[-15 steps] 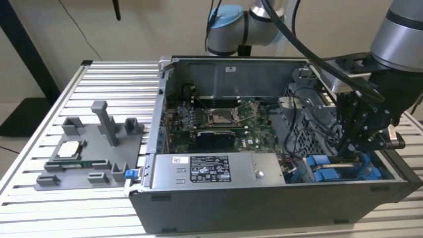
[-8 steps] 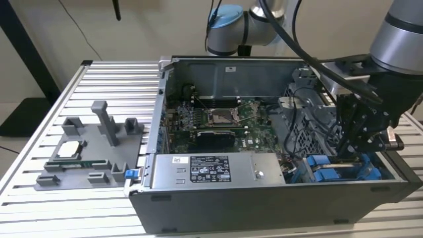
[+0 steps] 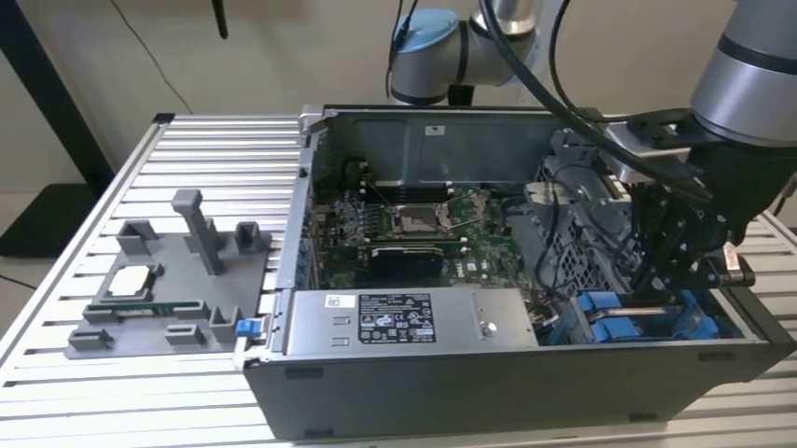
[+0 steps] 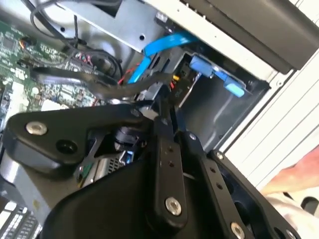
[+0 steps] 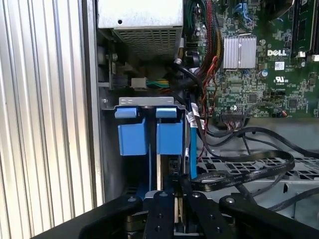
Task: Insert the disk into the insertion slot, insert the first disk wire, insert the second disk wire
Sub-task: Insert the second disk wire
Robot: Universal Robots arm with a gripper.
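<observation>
The gripper (image 3: 673, 266) is down inside the case (image 3: 498, 392), right by the blue slot (image 5: 149, 134). Its jaws look almost closed. I cannot tell if they hold a wire (image 5: 249, 172).

Worktop (image 3: 187, 140): ribbed aluminium slats, pale and bare at the edges.
Computer case (image 3: 498, 392): open, lying on its side toward the exterior view's right.
Grey tray (image 3: 162, 280): toward the exterior view's left, just beside the case, holding what may be a chip.

Lab bench, I'd say — slatted aluminium table (image 3: 187, 149). Opened computer case (image 3: 498, 373) and grey fixture plate (image 3: 162, 289) on it — robot test cell.
</observation>
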